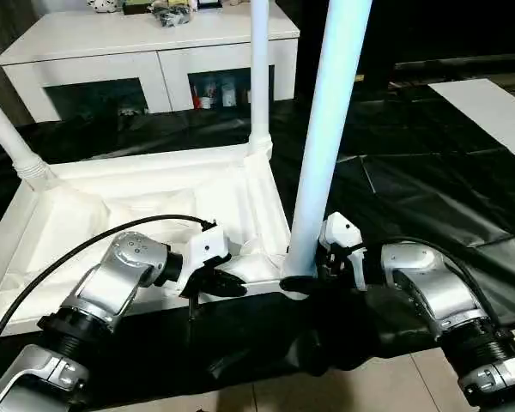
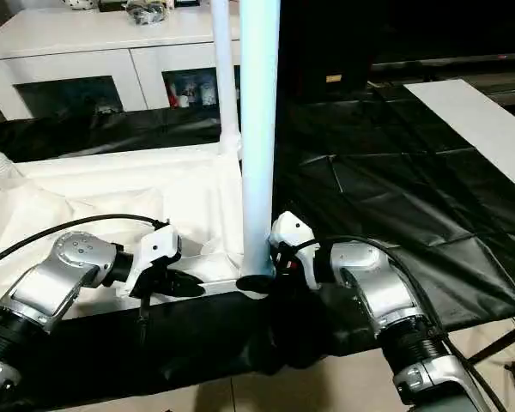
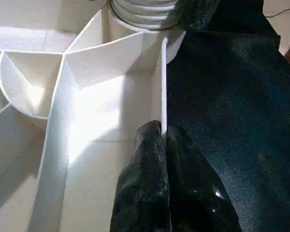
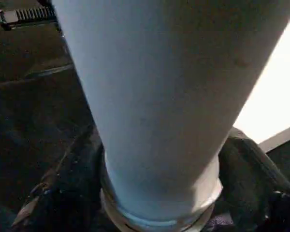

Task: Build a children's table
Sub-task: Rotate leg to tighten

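The left wrist view shows the left pincer with both black fingers pressed onto the thin near rim wall of the tabletop, one finger inside the rim and one outside; the head views show this contact only as a dark tip at the rim. The right wrist view shows the near leg close up, with a black finger on either side of its lower end and a ridged collar at its base; the right pincer is closed around that leg. In the head views the tabletop lies upside down on a black sheet on a table, ribbed underside up. The near leg stands upright at the near right corner socket, between the two pincers. A second leg stands in the far right corner socket, and a third leg leans out from the far left corner. Behind the tabletop stands a white cabinet with dark glass doors; small items behind the glass are too small to identify. A flat white board lies on the sheet to the far right.
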Robot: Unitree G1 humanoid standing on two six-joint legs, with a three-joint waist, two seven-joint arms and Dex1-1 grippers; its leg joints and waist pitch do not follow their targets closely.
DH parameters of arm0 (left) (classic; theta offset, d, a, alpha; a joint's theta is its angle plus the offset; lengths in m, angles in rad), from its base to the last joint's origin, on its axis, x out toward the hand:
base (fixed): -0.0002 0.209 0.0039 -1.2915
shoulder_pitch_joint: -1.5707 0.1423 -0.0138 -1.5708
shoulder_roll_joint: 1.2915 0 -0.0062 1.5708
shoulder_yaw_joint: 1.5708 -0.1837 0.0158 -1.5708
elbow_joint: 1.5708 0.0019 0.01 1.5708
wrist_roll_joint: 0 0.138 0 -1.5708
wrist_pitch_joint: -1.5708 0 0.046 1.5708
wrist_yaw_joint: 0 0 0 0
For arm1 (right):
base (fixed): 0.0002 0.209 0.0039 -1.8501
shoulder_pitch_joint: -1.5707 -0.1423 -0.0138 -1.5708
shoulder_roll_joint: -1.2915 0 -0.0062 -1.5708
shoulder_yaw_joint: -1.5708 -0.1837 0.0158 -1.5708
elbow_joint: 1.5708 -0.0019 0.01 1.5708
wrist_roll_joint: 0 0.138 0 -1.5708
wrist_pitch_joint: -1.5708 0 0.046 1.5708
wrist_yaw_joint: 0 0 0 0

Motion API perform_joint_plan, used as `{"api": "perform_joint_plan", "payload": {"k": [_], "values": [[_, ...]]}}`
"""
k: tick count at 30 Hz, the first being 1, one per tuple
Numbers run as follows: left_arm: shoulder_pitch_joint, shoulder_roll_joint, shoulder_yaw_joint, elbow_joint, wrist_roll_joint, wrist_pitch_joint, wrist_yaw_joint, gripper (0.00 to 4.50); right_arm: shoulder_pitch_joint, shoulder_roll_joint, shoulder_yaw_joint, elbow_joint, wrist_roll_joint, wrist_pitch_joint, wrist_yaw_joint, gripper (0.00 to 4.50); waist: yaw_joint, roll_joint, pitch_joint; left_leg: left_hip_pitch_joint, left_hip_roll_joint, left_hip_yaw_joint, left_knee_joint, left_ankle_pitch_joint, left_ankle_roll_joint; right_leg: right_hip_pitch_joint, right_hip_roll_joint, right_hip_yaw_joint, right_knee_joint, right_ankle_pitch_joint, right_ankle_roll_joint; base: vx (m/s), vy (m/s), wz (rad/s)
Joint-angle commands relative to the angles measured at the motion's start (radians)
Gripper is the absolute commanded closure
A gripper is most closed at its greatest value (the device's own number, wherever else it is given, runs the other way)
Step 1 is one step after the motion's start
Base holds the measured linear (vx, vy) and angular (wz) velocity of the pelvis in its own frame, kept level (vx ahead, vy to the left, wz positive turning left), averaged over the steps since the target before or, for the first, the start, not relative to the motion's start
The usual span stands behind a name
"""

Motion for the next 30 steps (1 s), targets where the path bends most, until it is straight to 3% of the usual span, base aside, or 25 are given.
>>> {"api": "perform_joint_plan", "payload": {"k": [1, 4, 8, 12, 13, 14, 16, 18, 19, 22, 24, 26, 29, 30], "values": [[0.014, 0.004, -0.028, -0.014, 0.005, 0.013, -0.024, 4.5, -0.016, 0.005, -0.015, 0.012, -0.004, 0.006, -0.035, 1.56, -0.002, -0.012, -0.06, 0.012, 0.052, -0.024, -0.078, -0.208, 0.049, 0.05, -0.055, 0.042, -0.065, -0.26, -0.22, 0.0, 0.0, 0.0], [0.01, -0.018, -0.01, 0.007, 0.012, 0.02, 0.038, 4.5, -0.023, 0.049, -0.048, 0.075, -0.029, 0.01, -0.161, 1.74, -0.007, -0.009, -0.057, 0.013, 0.053, -0.025, -0.081, -0.228, 0.039, 0.046, -0.055, 0.043, -0.068, -0.283, -0.216, 0.0, 0.0, 0.0], [-0.027, -0.088, 0.04, 0.097, 0.037, 0.024, 0.207, 4.5, -0.037, 0.131, -0.114, 0.156, -0.045, 0.04, -0.397, 1.77, -0.024, -0.013, -0.055, 0.02, 0.048, -0.031, -0.086, -0.288, -0.004, 0.046, -0.056, 0.04, -0.08, -0.392, -0.182, 0.0, 0.0, 0.0], [-0.066, -0.143, 0.074, 0.171, 0.058, 0.034, 0.349, 4.5, -0.045, 0.197, -0.169, 0.209, -0.055, 0.067, -0.608, 1.78, -0.033, -0.013, -0.055, 0.021, 0.045, -0.032, -0.087, -0.305, -0.015, 0.043, -0.055, 0.04, -0.086, -0.392, -0.172, 0.0, 0.0, 0.0], [-0.088, -0.171, 0.093, 0.209, 0.064, 0.045, 0.423, 4.5, -0.048, 0.234, -0.191, 0.243, -0.074, 0.072, -0.744, 1.78, -0.034, -0.013, -0.056, 0.02, 0.045, -0.03, -0.086, -0.301, -0.013, 0.043, -0.056, 0.041, -0.085, -0.387, -0.171, 0.0, 0.0, 0.0], [-0.089, -0.173, 0.094, 0.212, 0.065, 0.046, 0.428, 4.5, -0.048, 0.236, -0.192, 0.245, -0.075, 0.072, -0.753, 1.78, -0.035, -0.011, -0.055, 0.02, 0.045, -0.031, -0.087, -0.293, -0.015, 0.042, -0.057, 0.043, -0.085, -0.378, -0.172, 0.0, 0.0, 0.0], [-0.132, -0.227, 0.129, 0.278, 0.077, 0.055, 0.559, 4.5, -0.066, 0.333, -0.244, 0.332, -0.09, 0.042, -1.009, 1.78, -0.042, -0.007, -0.055, 0.023, 0.041, -0.032, -0.088, -0.305, -0.032, 0.038, -0.056, 0.04, -0.088, -0.399, -0.167, 0.0, 0.0, 0.0], [-0.132, -0.227, 0.129, 0.278, 0.077, 0.055, 0.559, 4.5, -0.066, 0.333, -0.244, 0.332, -0.09, 0.042, -1.009, 1.78, -0.043, -0.008, -0.055, 0.022, 0.041, -0.034, -0.09, -0.318, -0.033, 0.039, -0.056, 0.039, -0.09, -0.41, -0.16, 0.0, 0.0, 0.0], [-0.15, -0.252, 0.135, 0.311, 0.08, 0.049, 0.595, 4.5, -0.09, 0.383, -0.254, 0.384, -0.087, 0.004, -1.083, 1.78, -0.041, -0.004, -0.058, 0.022, 0.042, -0.034, -0.088, -0.319, -0.027, 0.04, -0.057, 0.04, -0.088, -0.389, -0.159, 0.0, 0.0, 0.0], [-0.164, -0.274, 0.132, 0.34, 0.084, 0.029, 0.619, 4.5, -0.11, 0.426, -0.226, 0.398, -0.091, -0.07, -1.046, 1.78, -0.042, -0.007, -0.057, 0.022, 0.042, -0.032, -0.089, -0.332, -0.022, 0.037, -0.056, 0.04, -0.089, -0.365, -0.167, 0.0, 0.0, 0.0], [-0.166, -0.276, 0.124, 0.345, 0.087, 0.02, 0.616, 4.5, -0.108, 0.432, -0.219, 0.374, -0.084, -0.096, -1.011, 1.22, -0.041, -0.007, -0.057, 0.02, 0.044, -0.032, -0.09, -0.324, -0.014, 0.041, -0.055, 0.041, -0.085, -0.33, -0.173, 0.0, 0.0, 0.0], [-0.165, -0.277, 0.121, 0.344, 0.083, 0.027, 0.612, 4.5, -0.104, 0.423, -0.215, 0.347, -0.088, -0.12, -0.99, 1.06, -0.039, -0.007, -0.058, 0.019, 0.044, -0.03, -0.09, -0.312, -0.005, 0.043, -0.055, 0.041, -0.082, -0.304, -0.18, 0.0, 0.0, 0.0], [-0.157, -0.264, 0.117, 0.334, 0.083, 0.024, 0.59, 4.5, -0.109, 0.39, -0.219, 0.321, -0.062, -0.124, -0.915, 0.74, -0.044, -0.01, -0.06, 0.004, 0.043, -0.033, -0.089, -0.276, 0.015, 0.06, -0.057, 0.038, -0.074, -0.268, -0.189, 0.0, 0.0, 0.0], [-0.153, -0.255, 0.113, 0.327, 0.084, 0.017, 0.573, 4.5, -0.111, 0.37, -0.213, 0.309, -0.059, -0.114, -0.877, 0.66, -0.044, -0.007, -0.06, 0.004, 0.043, -0.033, -0.089, -0.269, 0.018, 0.058, -0.057, 0.038, -0.074, -0.266, -0.191, 0.0, 0.0, 0.0]]}}
